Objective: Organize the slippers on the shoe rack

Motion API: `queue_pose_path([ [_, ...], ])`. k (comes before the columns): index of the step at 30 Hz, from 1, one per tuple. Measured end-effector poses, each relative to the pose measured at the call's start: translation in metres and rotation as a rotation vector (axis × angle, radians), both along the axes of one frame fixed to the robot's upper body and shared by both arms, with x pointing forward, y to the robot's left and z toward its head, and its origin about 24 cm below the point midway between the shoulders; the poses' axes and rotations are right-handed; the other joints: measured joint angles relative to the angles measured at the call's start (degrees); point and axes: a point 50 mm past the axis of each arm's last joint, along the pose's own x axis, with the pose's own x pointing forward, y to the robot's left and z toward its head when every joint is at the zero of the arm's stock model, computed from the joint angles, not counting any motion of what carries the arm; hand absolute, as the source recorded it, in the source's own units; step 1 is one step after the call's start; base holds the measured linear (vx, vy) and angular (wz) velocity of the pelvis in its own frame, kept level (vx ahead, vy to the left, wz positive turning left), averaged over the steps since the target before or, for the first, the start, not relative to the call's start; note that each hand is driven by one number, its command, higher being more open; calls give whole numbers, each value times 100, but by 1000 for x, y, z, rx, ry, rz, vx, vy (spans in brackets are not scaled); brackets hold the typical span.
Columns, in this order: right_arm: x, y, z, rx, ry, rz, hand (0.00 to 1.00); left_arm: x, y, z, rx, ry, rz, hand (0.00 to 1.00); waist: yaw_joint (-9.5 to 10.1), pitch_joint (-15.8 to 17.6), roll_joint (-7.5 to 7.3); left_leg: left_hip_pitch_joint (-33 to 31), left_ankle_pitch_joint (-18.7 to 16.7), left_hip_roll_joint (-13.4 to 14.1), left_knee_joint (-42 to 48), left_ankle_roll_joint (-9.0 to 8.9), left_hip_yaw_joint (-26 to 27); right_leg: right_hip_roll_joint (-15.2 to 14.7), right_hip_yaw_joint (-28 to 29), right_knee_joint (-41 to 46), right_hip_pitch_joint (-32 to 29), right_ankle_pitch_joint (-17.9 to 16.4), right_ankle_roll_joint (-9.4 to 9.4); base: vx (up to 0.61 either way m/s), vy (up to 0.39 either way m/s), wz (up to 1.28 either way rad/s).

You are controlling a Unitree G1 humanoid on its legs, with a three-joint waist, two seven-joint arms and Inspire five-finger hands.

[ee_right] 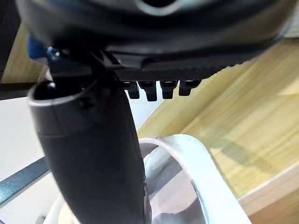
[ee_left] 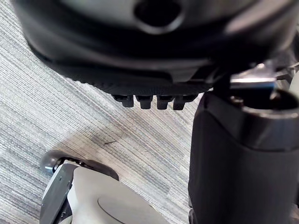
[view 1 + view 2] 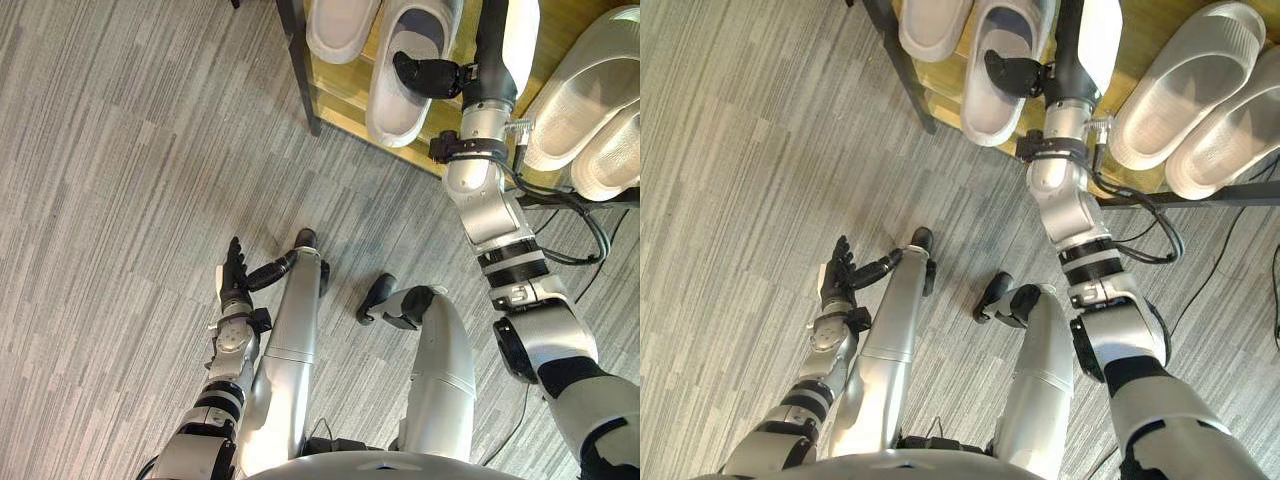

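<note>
The wooden shoe rack (image 3: 343, 92) sits from 12 to 2 o'clock in the head views. A white slipper (image 3: 398, 105) lies on it at 12 o'clock. The right robot hand (image 3: 492, 45) is up there, and its thumb is over that slipper. It has no grip. A second slipper (image 3: 340, 25) lies just beside it, and a slipper pair (image 3: 585, 100) lies at 2 o'clock. The left robot hand (image 3: 235, 275) hangs at 7 o'clock over the grey floor (image 3: 120, 200), flat and open, holding nothing.
</note>
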Motion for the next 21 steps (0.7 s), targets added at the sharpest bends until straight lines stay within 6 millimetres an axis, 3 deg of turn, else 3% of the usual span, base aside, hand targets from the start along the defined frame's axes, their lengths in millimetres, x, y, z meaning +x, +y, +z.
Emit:
queue_pose_path([
  [13,-31,-2,-22,113,-54,1,100,-1,6,-1,-10,16,32,100,-47,10,-78,59,-23,81,-20,21,85,78,92,-69,3,47,58,-8,21,-4],
  [21,-52,15,-54,283,-5,98,100,-3,12,-2,-6,22,56,100,-111,47,-157,155,-76,118,-26,39,116,120,122,-140,100,64,90,-2,14,-2],
])
